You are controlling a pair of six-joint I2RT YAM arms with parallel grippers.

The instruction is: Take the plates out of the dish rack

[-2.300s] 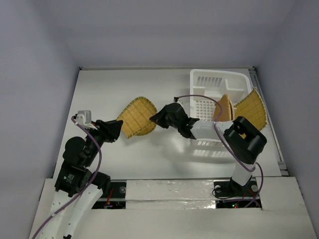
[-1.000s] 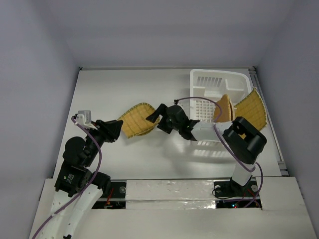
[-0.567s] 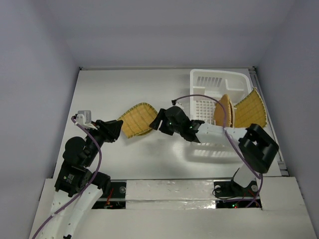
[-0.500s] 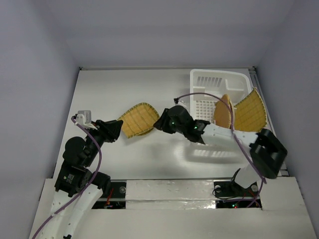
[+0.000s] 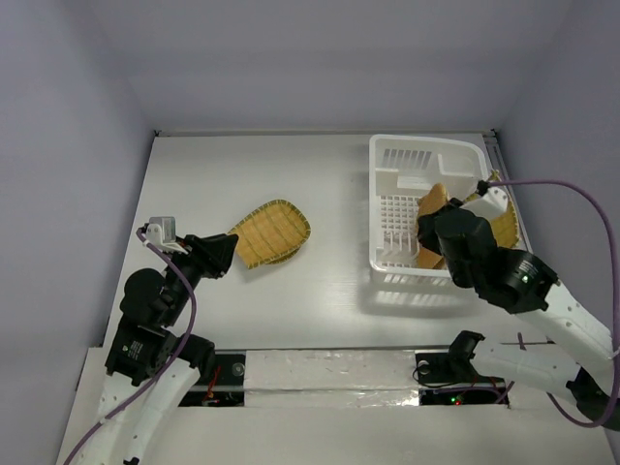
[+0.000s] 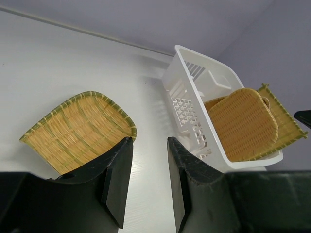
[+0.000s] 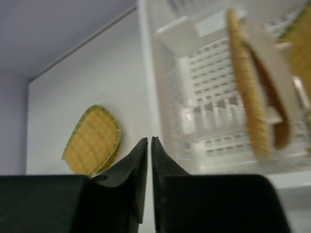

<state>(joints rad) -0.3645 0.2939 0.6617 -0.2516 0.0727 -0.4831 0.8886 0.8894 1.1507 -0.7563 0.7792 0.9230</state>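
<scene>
A woven tan plate (image 5: 271,232) lies on the white table, left of the white dish rack (image 5: 387,160). It also shows in both wrist views, plate (image 6: 77,128) and plate (image 7: 95,141). More plates (image 5: 433,199) stand on edge inside the rack (image 7: 204,63). A larger square plate (image 5: 504,225) leans at its right wall. My left gripper (image 5: 221,254) sits just left of the table plate, open with nothing between its fingers; left gripper (image 6: 149,141). My right gripper (image 5: 429,232) hovers above the rack's near side, shut and empty; right gripper (image 7: 149,140).
The rack (image 6: 194,104) sits at the table's back right, close to the right edge rail (image 5: 542,281). A raised white ledge (image 5: 339,368) runs along the near side, in front of the arm bases.
The right gripper has let go of the plate at mid-table, swung back right over the rack and shut. The plate now lies flat. The left arm has not moved.
</scene>
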